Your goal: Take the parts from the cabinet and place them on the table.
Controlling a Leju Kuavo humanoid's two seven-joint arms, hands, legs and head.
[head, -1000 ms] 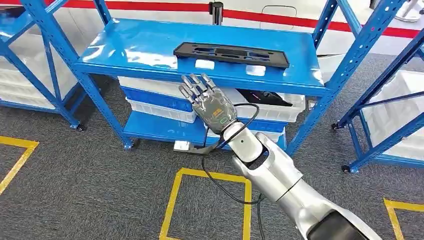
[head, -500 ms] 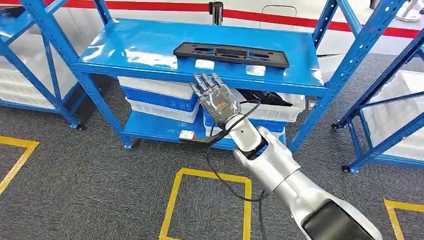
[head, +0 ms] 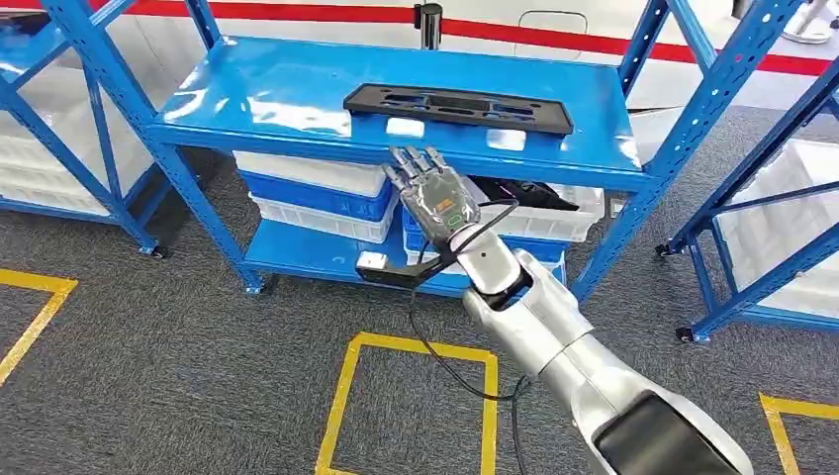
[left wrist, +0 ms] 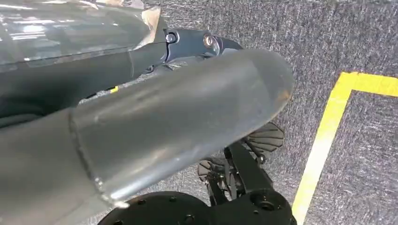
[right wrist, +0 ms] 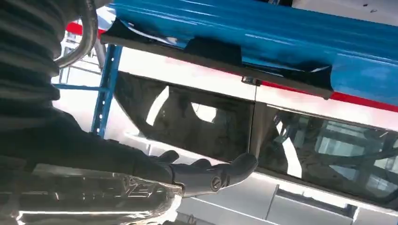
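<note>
Right robot hand [head: 436, 194], fingers spread and empty, is moving closer to the blue shelf [head: 297, 94] edge, nearing the black part [head: 457, 107] than before.

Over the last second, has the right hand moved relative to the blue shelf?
Yes. The right hand has come down and shifted right toward the blue shelf's front edge, fingertips now just below the black part.

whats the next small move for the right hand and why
Probably lift it a little higher and reach forward over the shelf lip. The right hand is open, fingers spread, at the front edge of the blue shelf, short of the black part lying on top.
</note>
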